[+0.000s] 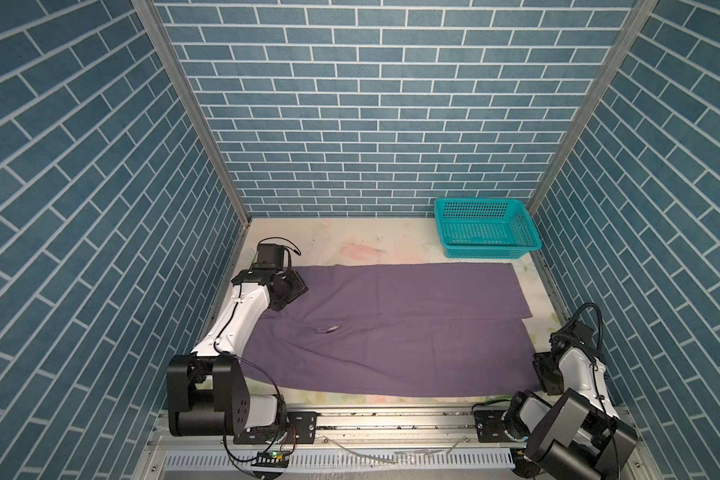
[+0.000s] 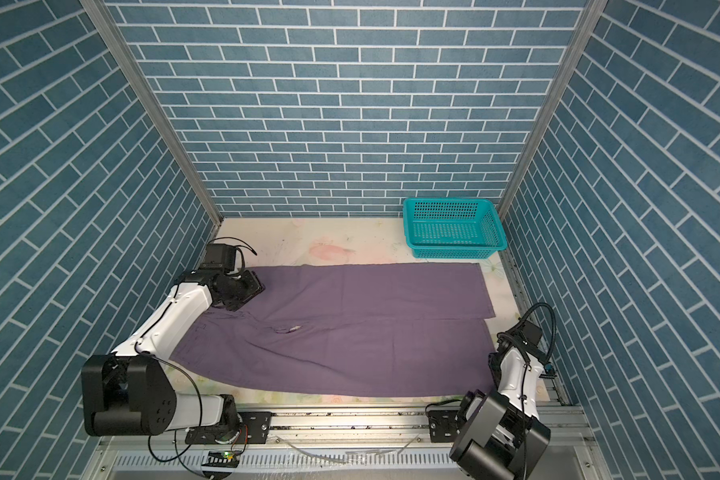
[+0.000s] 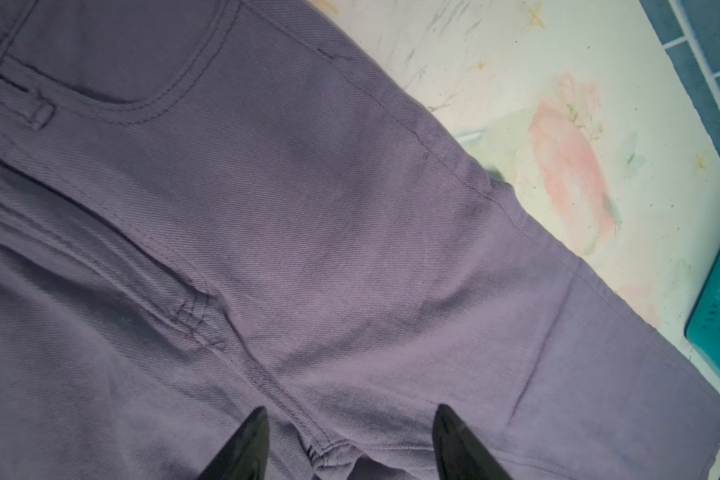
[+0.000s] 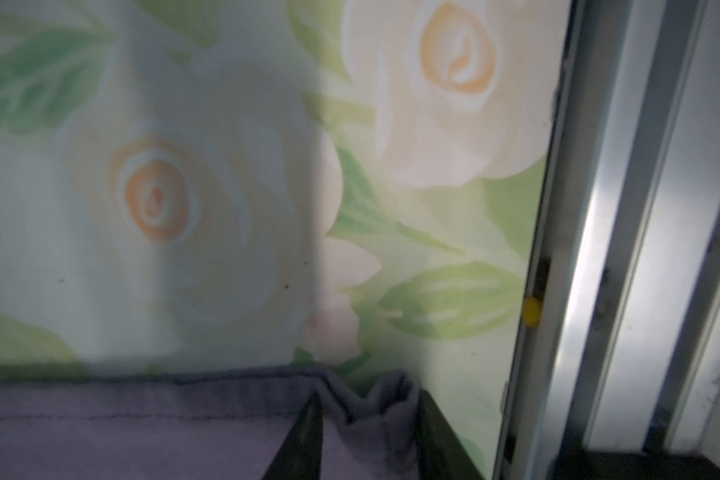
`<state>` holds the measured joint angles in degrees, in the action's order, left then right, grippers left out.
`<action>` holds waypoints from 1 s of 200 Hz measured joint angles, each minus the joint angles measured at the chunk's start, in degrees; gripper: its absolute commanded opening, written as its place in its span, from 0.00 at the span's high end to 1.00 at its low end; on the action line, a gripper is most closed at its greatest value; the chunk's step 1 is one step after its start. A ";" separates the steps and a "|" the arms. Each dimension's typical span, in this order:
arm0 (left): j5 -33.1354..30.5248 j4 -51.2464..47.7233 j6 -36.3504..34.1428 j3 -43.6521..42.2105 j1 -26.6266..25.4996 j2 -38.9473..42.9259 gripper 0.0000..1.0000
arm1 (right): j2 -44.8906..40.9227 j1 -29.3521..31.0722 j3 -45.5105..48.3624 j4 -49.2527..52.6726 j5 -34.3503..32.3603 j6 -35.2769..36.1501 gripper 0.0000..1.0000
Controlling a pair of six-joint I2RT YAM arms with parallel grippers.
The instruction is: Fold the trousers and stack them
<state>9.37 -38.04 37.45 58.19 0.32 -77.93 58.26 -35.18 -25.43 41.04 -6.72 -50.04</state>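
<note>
The dusty-purple trousers lie spread flat across the table in both top views, with the waist at the left and both legs running right. My left gripper is open just over the far waist end. Its dark fingertips straddle a stitched seam near the crotch and hold nothing. My right gripper is down at the near leg's hem corner, at the right edge of the table. Its jaws have closed in on a bunched fold of the hem. In the top views the right arm's wrist hides those jaws.
A teal perforated basket stands at the back right corner, just beyond the far leg's hem. The floral table cover shows behind the trousers. An aluminium rail runs close beside the right gripper. Blue brick walls close in three sides.
</note>
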 measured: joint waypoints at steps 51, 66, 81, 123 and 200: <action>-4.02 -5.27 1.79 -1.90 6.91 9.14 0.30 | 0.00 -1.33 -0.22 -1.51 2.69 -0.02 1.00; -8.02 -7.45 3.17 -3.19 8.26 14.91 0.22 | -0.04 -1.55 -0.22 -1.86 3.32 0.13 1.00; -12.26 -10.12 4.92 -4.59 9.49 20.83 0.07 | -0.04 -1.79 -0.20 -2.47 4.07 0.59 1.00; -18.56 -13.70 7.98 -9.90 15.08 26.18 0.01 | 0.76 -2.38 -0.15 -4.33 6.97 0.98 1.00; -16.02 -6.14 9.51 -24.39 24.09 18.75 0.01 | 6.38 -6.45 -2.38 -7.34 13.51 1.20 1.00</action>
<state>-6.66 -44.18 46.96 33.80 24.40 -59.18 64.64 -41.63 -27.81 33.69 6.79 -48.84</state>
